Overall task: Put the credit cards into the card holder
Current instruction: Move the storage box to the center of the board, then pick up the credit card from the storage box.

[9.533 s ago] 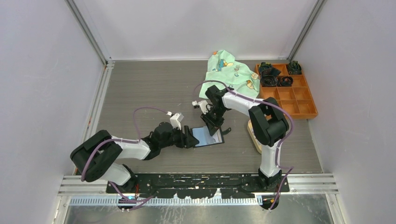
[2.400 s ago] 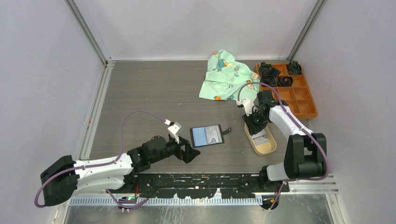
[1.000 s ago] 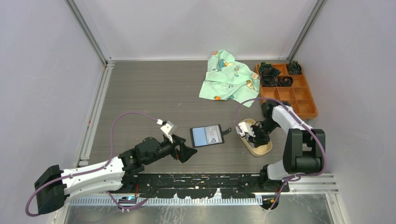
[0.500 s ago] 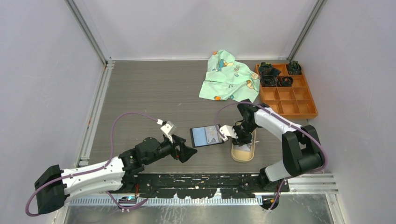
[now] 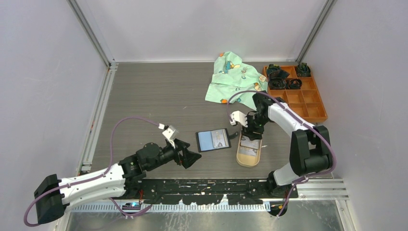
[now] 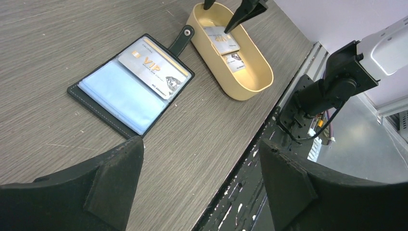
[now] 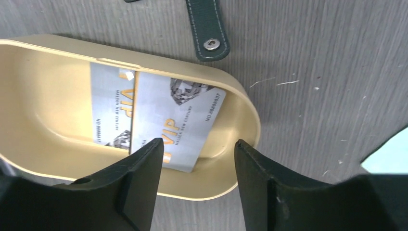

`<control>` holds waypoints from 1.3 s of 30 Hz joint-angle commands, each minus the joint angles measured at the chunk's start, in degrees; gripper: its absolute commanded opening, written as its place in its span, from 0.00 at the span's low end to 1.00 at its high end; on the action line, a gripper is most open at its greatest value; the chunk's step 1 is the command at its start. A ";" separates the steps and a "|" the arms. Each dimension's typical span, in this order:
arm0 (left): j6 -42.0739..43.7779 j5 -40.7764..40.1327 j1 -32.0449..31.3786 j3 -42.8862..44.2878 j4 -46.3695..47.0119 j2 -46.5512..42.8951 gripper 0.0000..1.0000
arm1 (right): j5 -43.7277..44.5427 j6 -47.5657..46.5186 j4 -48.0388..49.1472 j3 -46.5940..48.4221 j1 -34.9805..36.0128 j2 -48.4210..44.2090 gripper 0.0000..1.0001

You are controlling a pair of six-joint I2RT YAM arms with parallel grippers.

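Note:
The black card holder (image 5: 212, 140) lies open on the table, with one silver VIP card (image 6: 151, 72) in its right-hand pocket and its snap tab (image 7: 208, 29) pointing at the tan tray. Two more credit cards (image 7: 178, 122) overlap inside the tan oval tray (image 5: 239, 156), just right of the card holder (image 6: 130, 84). My right gripper (image 7: 197, 142) hovers open over the tray's far end (image 5: 251, 127), its fingers apart above the cards and touching nothing. My left gripper (image 5: 190, 157) stands wide open and empty at the front left of the card holder (image 6: 199, 144).
A green printed cloth (image 5: 234, 78) lies at the back. An orange compartment box (image 5: 308, 108) with black items stands at the back right. The table's front edge and the black base rail (image 6: 288, 110) run just beside the tray.
The right gripper dragged the tan tray leftward to beside the card holder, then opened, let go of it and drew back over its far end. The left arm rose and opened its gripper wider.

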 commanded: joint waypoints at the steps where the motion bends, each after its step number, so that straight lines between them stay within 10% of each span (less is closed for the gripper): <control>1: -0.27 -0.65 0.29 0.04 1.97 0.02 0.89 | -1.51 5.92 -3.57 -0.59 0.07 -3.48 0.64; 9: -1.10 0.01 0.25 -0.16 3.18 0.72 0.89 | -0.30 12.17 2.24 -3.52 0.12 -1.99 0.74; 12: -1.27 -0.14 0.25 -0.47 3.39 0.52 0.89 | 1.76 14.22 4.68 -3.94 0.24 -0.33 0.99; 24: -1.23 -0.28 0.25 -0.82 4.35 1.35 0.89 | 8.17 14.82 11.00 -7.02 0.32 1.91 0.99; 39: -1.80 -0.25 0.26 -1.63 4.23 0.06 0.89 | 3.37 14.77 6.33 -4.17 -1.29 1.05 0.45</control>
